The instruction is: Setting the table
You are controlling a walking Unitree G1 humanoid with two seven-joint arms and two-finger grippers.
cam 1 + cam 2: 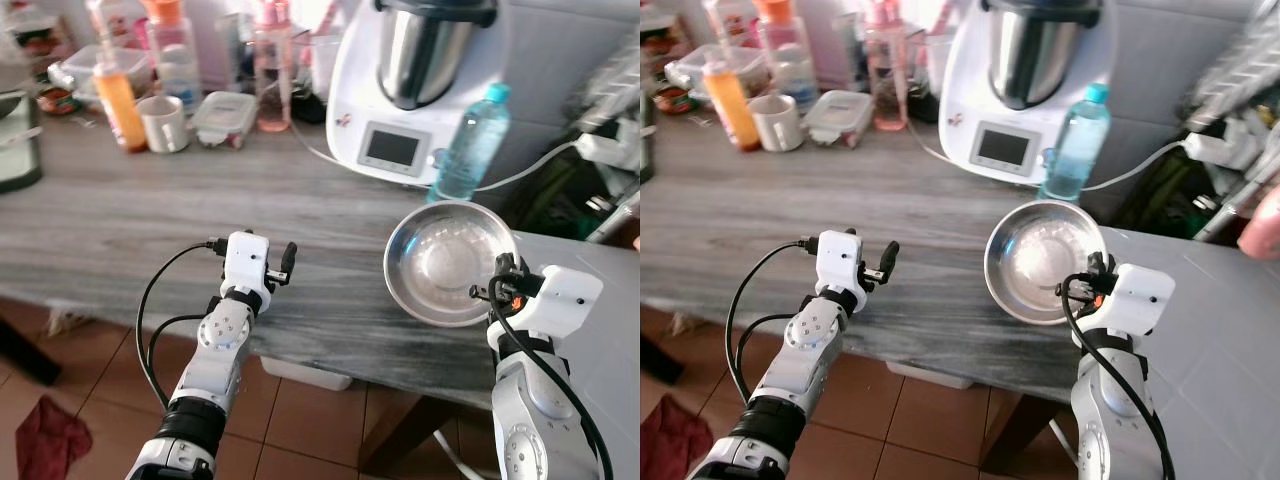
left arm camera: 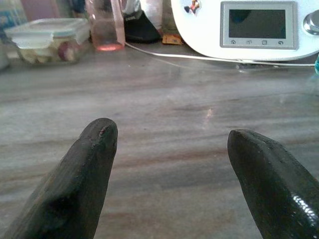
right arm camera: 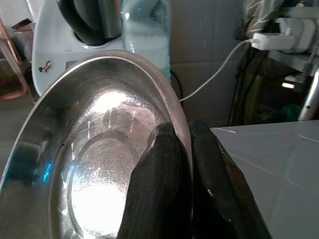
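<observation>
Pinching the near rim of the steel bowl [image 1: 448,262], our right gripper [image 3: 185,149] had one black finger inside the wall and the other outside, closed tight with the thin metal between them. We held the bowl tilted, its hollow turned toward our head camera, above the near edge of the grey wooden table [image 1: 150,215], where that table met a paler grey surface [image 1: 600,330] on the gripper's right. Just beyond the bowl stood a clear water bottle with a blue cap [image 1: 472,145], and beside that, further from the gripper, a white kitchen machine [image 1: 405,85] with a steel jug and a small screen. A white cable [image 1: 540,165] ran from behind the bottle off to the right. Our left gripper [image 2: 169,144] hovered low over the table with its two fingers [image 2: 84,174] spread wide apart and nothing between them. Ahead of it lay bare tabletop, then a lidded plastic food box [image 2: 47,39] and a pink-tinted bottle [image 2: 105,25] at the far side. Further off to that gripper's left we saw a white mug [image 1: 163,122] and an orange bottle [image 1: 118,100]. A red cloth [image 1: 45,437] lay on the tiled floor below.
</observation>
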